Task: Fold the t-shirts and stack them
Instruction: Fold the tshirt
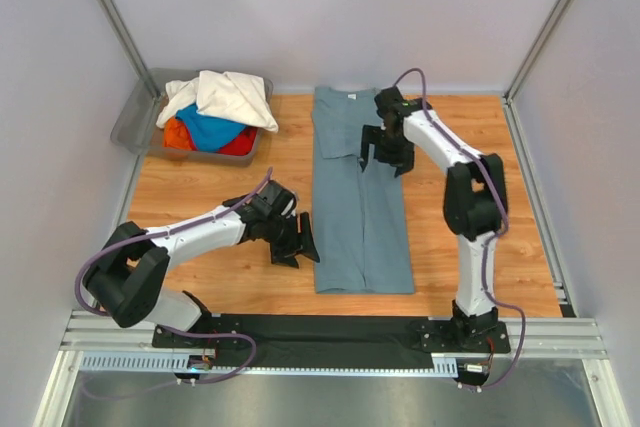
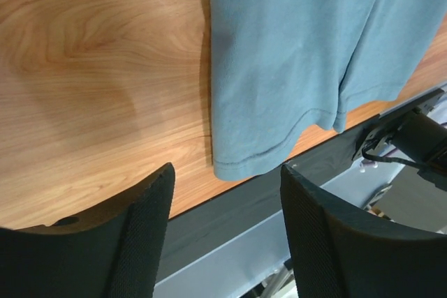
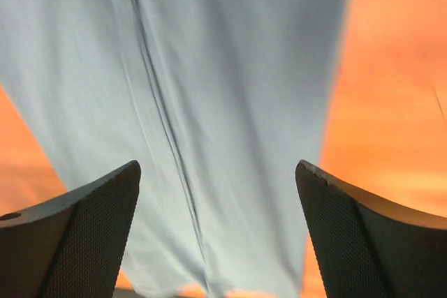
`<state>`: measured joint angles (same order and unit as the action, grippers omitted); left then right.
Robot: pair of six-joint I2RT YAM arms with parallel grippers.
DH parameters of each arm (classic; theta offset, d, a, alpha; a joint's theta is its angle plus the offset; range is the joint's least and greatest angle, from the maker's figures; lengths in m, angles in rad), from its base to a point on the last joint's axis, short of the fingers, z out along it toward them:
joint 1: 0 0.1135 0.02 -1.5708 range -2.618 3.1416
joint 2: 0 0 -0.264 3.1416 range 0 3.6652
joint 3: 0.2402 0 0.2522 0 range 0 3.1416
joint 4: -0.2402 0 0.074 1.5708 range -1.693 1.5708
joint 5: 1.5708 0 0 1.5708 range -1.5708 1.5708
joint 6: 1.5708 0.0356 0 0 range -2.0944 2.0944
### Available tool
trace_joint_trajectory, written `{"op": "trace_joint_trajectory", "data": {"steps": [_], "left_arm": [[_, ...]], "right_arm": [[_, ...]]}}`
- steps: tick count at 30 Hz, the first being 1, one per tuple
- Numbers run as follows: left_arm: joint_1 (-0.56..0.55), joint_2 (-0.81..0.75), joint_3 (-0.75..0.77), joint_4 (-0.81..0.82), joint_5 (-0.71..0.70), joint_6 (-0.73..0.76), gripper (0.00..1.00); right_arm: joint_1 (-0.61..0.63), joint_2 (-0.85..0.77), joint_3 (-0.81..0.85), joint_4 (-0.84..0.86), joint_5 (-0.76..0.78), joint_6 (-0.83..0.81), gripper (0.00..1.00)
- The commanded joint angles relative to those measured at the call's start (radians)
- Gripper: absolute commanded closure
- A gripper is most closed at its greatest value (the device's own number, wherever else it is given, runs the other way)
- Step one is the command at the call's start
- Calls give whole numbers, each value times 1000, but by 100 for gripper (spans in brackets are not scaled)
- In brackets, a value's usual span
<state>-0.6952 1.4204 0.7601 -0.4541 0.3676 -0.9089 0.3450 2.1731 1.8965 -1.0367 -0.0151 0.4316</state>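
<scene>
A slate grey-blue t-shirt (image 1: 358,197) lies folded lengthwise into a long strip on the wooden table, neck at the far end. My left gripper (image 1: 300,244) is open and empty just left of the strip's near part; the left wrist view shows the shirt's near hem corner (image 2: 251,162) ahead of my fingers. My right gripper (image 1: 385,155) is open and empty over the strip's far part; the right wrist view shows the shirt (image 3: 223,102) below it. Cream-white (image 1: 228,95), bright blue (image 1: 210,129) and red-orange (image 1: 178,133) shirts lie in the bin.
The grey plastic bin (image 1: 135,117) stands at the far left corner. A black strip (image 1: 330,332) and metal rail run along the table's near edge, where the arm bases sit. Walls close the far, left and right sides.
</scene>
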Motion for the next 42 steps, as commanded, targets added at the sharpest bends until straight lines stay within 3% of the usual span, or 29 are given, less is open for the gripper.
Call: {"op": "trace_joint_trajectory", "data": {"steps": [1,2,5,12,14,17,25,36,40,42], "left_arm": [[-6,14,-21,72,66,-33,32],[-7,9,-53,92,70,-71,32],[-7,5,-114,181,91,-148,32],[-52,95,-117,195,99,-191,34],[-66,106,-146,222,100,-215,34],[-70,115,-192,273,91,-257,37],[-70,112,-232,293,56,-289,44],[-70,141,-231,276,39,-275,62],[-69,143,-220,276,30,-269,74],[-69,138,-216,270,27,-263,97]], "right_arm": [[-49,-332,-271,53,-107,-42,7],[-60,-387,-445,69,-118,-44,9],[-61,-594,-728,118,-149,-33,12],[-113,-941,-1129,197,-253,28,22],[-120,-976,-1172,219,-276,62,29],[-136,-996,-1160,159,-191,122,38],[-147,-958,-1310,254,-321,223,44],[-144,-967,-1401,314,-281,249,46],[-143,-944,-1424,346,-290,246,55],[-140,-944,-1432,354,-293,248,60]]}}
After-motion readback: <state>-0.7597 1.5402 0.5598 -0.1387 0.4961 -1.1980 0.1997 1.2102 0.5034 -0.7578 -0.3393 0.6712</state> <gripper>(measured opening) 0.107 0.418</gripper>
